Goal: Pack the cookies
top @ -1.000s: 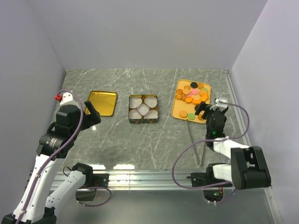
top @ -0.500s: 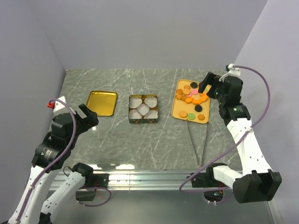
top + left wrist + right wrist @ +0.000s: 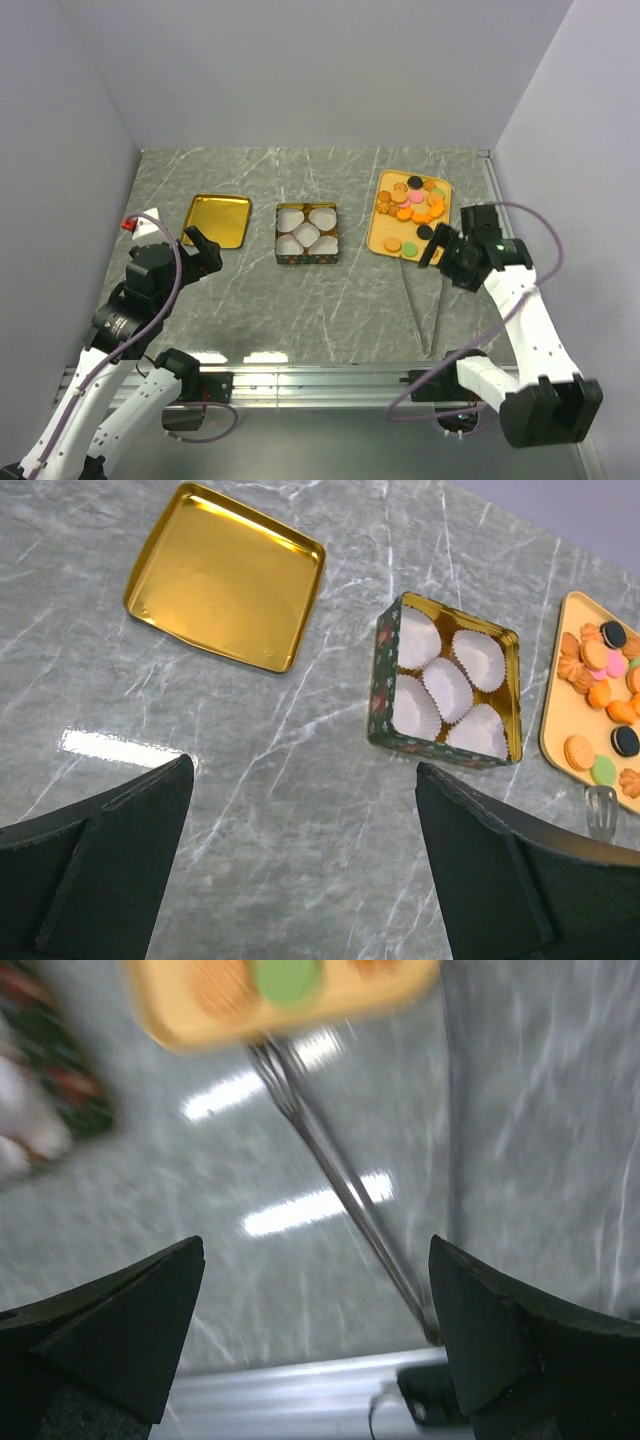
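The cookies [image 3: 410, 203] lie in a loose heap on an orange tray [image 3: 380, 240] at the right: mostly orange, with some pink, green and dark ones. My left wrist view catches the cookies [image 3: 600, 665] at its right edge. A square tin [image 3: 307, 258] holding white paper cups stands mid-table. My right gripper [image 3: 430, 250] hangs open over the tray's near right corner, above metal tongs [image 3: 425, 310]. In its own blurred view the right gripper [image 3: 315, 1245] holds nothing, with the tongs [image 3: 340, 1190] beneath. My left gripper [image 3: 203, 250] is open and empty over bare table near the gold lid.
A gold lid [image 3: 219, 220] lies flat at the left, seen too in the left wrist view [image 3: 225, 575]. The tin [image 3: 385, 685] sits between lid and tray [image 3: 553, 730]. The tongs reach from the tray toward the table's near edge. Grey walls close in on three sides.
My right arm swung up to the tray's far right side, then came back down to its near right corner. The left arm barely moved. Both grippers stayed open.
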### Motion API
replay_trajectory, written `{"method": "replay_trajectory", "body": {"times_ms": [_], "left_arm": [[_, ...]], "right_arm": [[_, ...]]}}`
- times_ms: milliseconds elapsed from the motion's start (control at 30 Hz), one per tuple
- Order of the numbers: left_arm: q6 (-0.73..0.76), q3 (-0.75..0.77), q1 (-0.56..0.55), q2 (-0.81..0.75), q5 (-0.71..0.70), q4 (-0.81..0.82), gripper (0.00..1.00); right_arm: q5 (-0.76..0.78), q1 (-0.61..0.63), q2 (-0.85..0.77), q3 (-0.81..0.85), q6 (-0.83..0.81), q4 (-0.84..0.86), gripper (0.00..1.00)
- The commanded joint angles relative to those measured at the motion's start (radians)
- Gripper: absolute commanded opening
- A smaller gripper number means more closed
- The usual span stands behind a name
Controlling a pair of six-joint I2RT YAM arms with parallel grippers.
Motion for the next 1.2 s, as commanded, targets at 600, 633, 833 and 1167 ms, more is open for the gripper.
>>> {"method": "replay_trajectory", "body": {"times_ms": [600,633,833,1167], "left_arm": [[0.029,0.002,0.018,-0.041,0.034,0.060,0.98],[0.031,0.001,0.024,-0.045,0.035,0.062,0.98],[0.031,-0.002,0.041,-0.071,0.032,0.065,0.98],[0.034,-0.002,0.039,-0.064,0.038,0.066,0.98]], "right_arm": [[-0.072,0.070,0.581,0.104,-0.085,-0.178,1.00],[-0.071,0.070,0.595,0.104,-0.087,-0.178,1.00],[-0.019,0.070,0.707,0.126,-0.095,-0.179,1.00],[0.104,0.075,0.797,0.135,-0.102,-0.164,1.00]]}}
